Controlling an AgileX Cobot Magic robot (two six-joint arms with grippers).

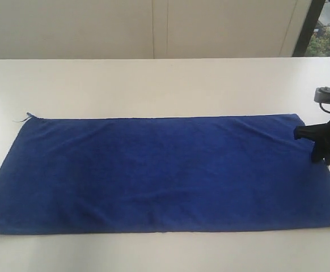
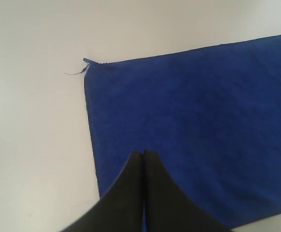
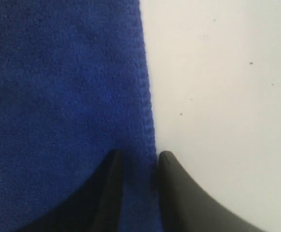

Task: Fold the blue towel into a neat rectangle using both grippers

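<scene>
The blue towel (image 1: 159,170) lies flat on the white table (image 1: 153,85) as one long rectangle, its long side running left to right. My right gripper (image 1: 305,146) is down at the towel's right short edge. In the right wrist view this gripper (image 3: 140,154) is open, one finger over the towel (image 3: 58,87), the other over bare table, with the hem in the gap between them. My left gripper (image 2: 143,153) is shut on nothing and hovers above the towel (image 2: 193,121) close to its left short edge. It is out of the exterior view.
A loose thread (image 1: 28,116) sticks out at the towel's far left corner. Bare table surrounds the cloth, with a narrow strip in front. Pale wall panels (image 1: 153,28) stand behind the table, and a dark window frame (image 1: 309,25) is at the far right.
</scene>
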